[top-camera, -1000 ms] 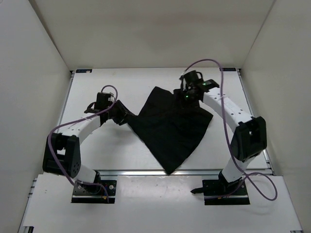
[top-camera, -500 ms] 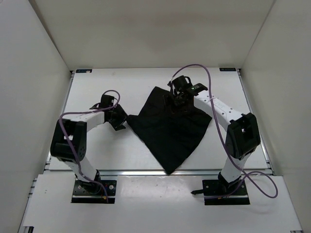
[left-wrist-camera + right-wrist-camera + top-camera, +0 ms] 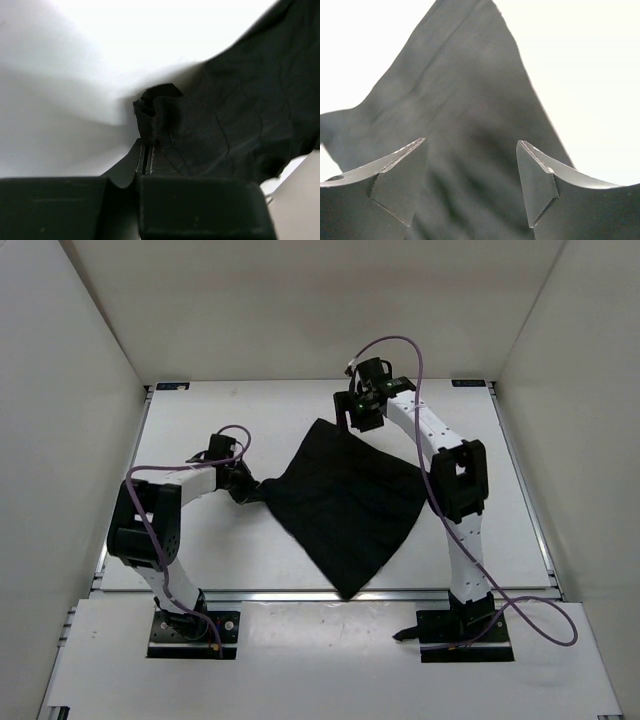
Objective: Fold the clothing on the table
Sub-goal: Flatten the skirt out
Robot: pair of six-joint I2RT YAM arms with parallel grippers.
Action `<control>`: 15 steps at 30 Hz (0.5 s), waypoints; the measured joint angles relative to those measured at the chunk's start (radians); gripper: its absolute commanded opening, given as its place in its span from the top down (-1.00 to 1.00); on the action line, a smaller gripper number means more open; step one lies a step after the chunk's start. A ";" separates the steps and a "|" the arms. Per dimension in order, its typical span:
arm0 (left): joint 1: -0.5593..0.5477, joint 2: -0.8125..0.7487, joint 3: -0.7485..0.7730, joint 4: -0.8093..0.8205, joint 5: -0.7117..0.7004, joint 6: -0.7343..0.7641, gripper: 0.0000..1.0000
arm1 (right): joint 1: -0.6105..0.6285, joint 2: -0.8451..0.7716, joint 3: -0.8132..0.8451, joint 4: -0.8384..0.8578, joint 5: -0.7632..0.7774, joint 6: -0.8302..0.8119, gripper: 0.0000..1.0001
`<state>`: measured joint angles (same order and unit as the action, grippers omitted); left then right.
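Across the middle of the large flat white rectangular table [image 3: 200,430], spread as a tilted diamond with the near corner reaching the aluminium rail [image 3: 250,594]: black pleated skirt of soft matte fabric [image 3: 345,505]. Lying flat, to all appearances; no fold made yet.

At the skirt's left corner, left black two-finger gripper [image 3: 248,488], jaws pressed together on a small bunch of cloth. Confirmed by the wrist view: fabric puckered and gathered right at the fingertips [image 3: 146,131], the rest of the skirt trailing off loose. Probably pinched there to gain a handle on that corner, ready to carry it across the skirt.

Over the skirt's far corner, right black two-finger gripper [image 3: 352,420], jaws standing well apart with only cloth below and between. Not touching the fabric: hanging well above. Likely poised to take that second corner, so that both ends of one edge can be lifted together without the cloth sagging.

Against a second ago: left jaws then partly open at the same corner, spread widest half a second ago just beside it, now closed on it. Right gripper then above the skirt's right-hand far edge, since carried over to the far corner, arm stretched straighter. Skirt nearly unmoved, right corner drawn in slightly.
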<state>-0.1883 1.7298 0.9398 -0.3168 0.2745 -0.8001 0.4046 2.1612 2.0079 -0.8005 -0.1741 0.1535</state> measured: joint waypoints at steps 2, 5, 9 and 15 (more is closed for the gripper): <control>0.025 -0.032 -0.019 -0.039 0.023 0.040 1.00 | -0.021 0.085 0.072 0.026 -0.004 -0.008 -0.38; 0.067 -0.077 -0.034 -0.107 0.040 0.095 1.00 | -0.044 0.171 0.113 0.019 -0.018 -0.009 -0.41; 0.089 -0.085 -0.024 -0.201 0.026 0.172 1.00 | -0.060 0.262 0.181 0.026 -0.044 -0.016 -0.41; 0.061 -0.035 0.060 -0.359 0.021 0.308 1.00 | -0.024 0.312 0.239 0.056 -0.088 -0.016 -0.46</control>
<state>-0.1268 1.6943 1.0000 -0.6758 0.2958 -0.4923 0.3805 2.4737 2.2467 -0.7448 -0.2623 0.1379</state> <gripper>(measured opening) 0.036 0.715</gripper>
